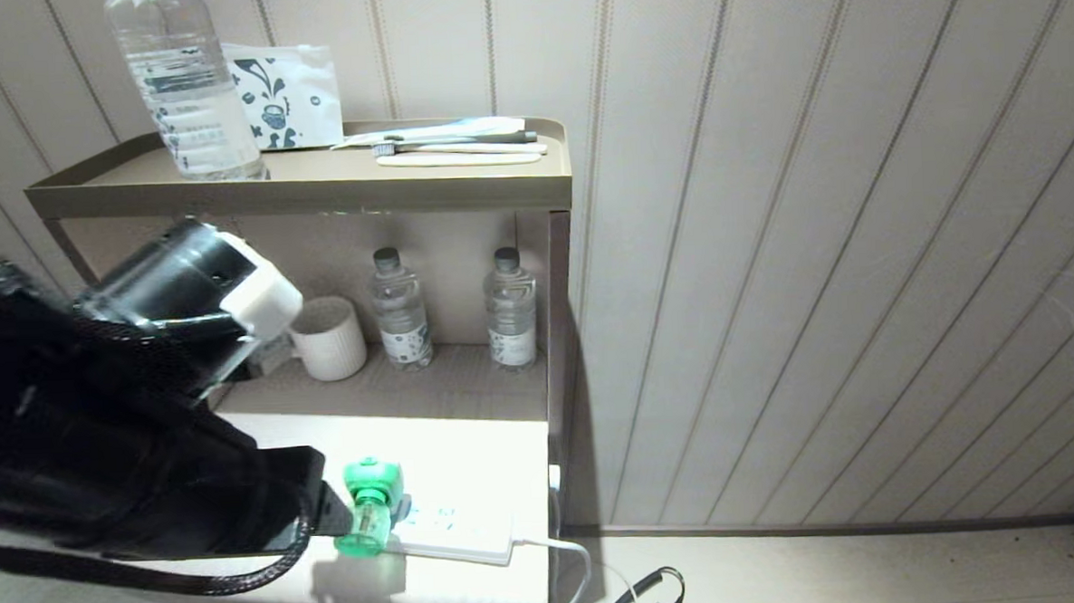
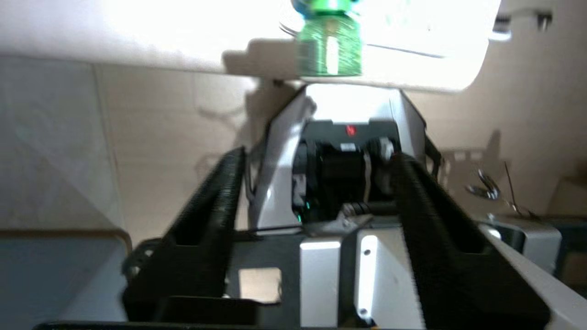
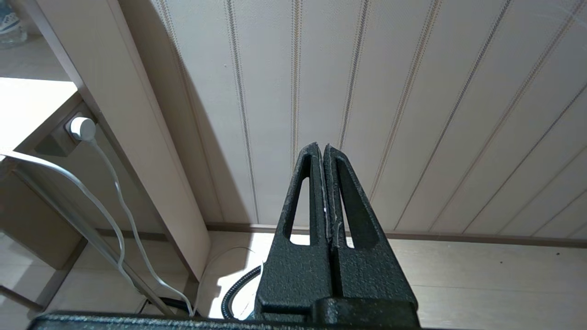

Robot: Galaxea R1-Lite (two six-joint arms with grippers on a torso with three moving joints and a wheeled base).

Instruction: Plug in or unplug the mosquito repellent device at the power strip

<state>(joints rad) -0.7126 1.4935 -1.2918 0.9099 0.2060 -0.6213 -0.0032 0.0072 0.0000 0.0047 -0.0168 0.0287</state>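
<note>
Left pincer (image 2: 316, 192) lined up on the mosquito repellent device (image 1: 370, 508), jaws spread, gripping nothing
Device sits on the power strip (image 1: 456, 533) on the counter (image 1: 471, 458); next it needs to draw away from the bottle; right pincer (image 3: 326, 192) clenched, idle by the wall.

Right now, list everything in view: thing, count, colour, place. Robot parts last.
green translucent mosquito repellent device: 1, green with white on its cap, sitting at the near end of the strip on the lit lower shelf
flat white power strip: 1, white, lower shelf, cord trailing off its right end
large clear water bottle: 1, clear, top shelf, left
white printed pouch: 1, white with dark print, top shelf, beside the large bottle
toothbrushes: 2, pale, top shelf, right
small clear water bottles: 2, grey caps, middle shelf
ribbed white mug: 1, middle shelf, left
left claw: black, open, just short of the device
right claw: black, shut, parked near the wall
</note>
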